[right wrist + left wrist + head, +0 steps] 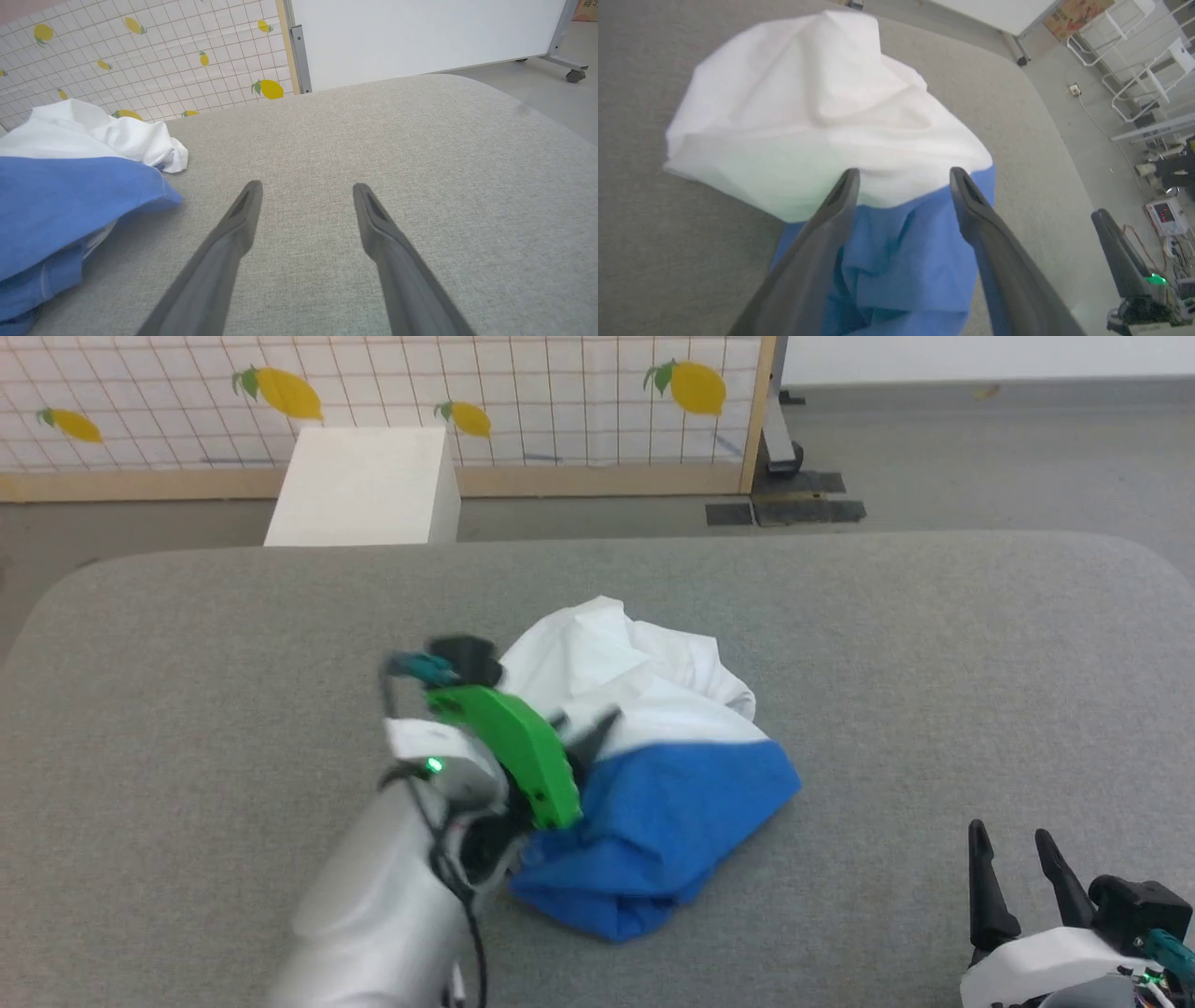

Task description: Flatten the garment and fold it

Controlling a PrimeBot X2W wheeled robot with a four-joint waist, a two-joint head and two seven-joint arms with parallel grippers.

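Both open, empty: left end effector (903, 175) over garment (808, 116), right end effector (306, 189) over grey table (420, 140), lemon screen (163, 46) beyond.

Fingers (817, 252) apart at the crumpled garment (808, 116) — white above blue.

One garment (653, 747) (white above, royal blue below) is counted at the frame's centre. Two grippers are seen, the left gripper (903, 175) at lower left and the right gripper (1008, 831) at lower right, with two dark fingers (980, 882) each. One white box (364, 485) and four printed lemons (280, 392) are counted along the top.
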